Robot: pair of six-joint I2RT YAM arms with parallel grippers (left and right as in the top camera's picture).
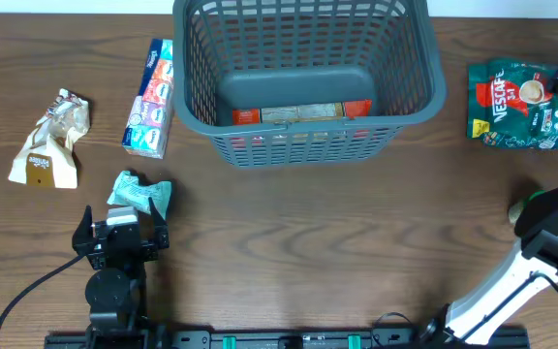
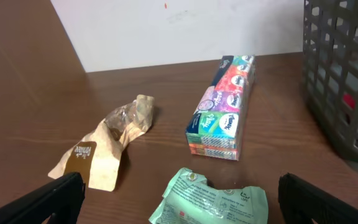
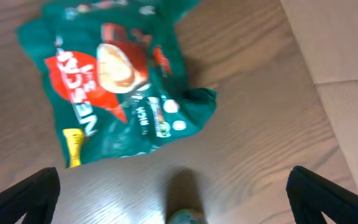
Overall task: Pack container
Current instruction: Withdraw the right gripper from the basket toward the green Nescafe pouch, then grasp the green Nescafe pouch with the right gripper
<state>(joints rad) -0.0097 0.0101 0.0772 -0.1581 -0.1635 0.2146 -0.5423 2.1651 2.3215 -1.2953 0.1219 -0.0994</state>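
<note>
The container (image 1: 308, 131) is a dark grey slotted basket at the back centre, and its wall shows in the left wrist view (image 2: 344, 81). A red and tan packet (image 1: 298, 113) lies on its floor. My left gripper (image 1: 124, 221) (image 2: 179, 193) is open, its fingers either side of a crumpled light green packet (image 1: 140, 194) (image 2: 213, 199) on the table. My right gripper (image 1: 541, 208) (image 3: 173, 186) is open and empty, a little short of a green Nescafe bag (image 1: 516, 105) (image 3: 114, 81).
A colourful tissue pack (image 1: 151, 97) (image 2: 222, 112) lies left of the basket. A beige crumpled packet (image 1: 51, 141) (image 2: 104, 146) lies at the far left. A small round greenish object (image 1: 517, 209) (image 3: 185, 216) sits by the right gripper. The table's right edge (image 3: 319, 106) is close.
</note>
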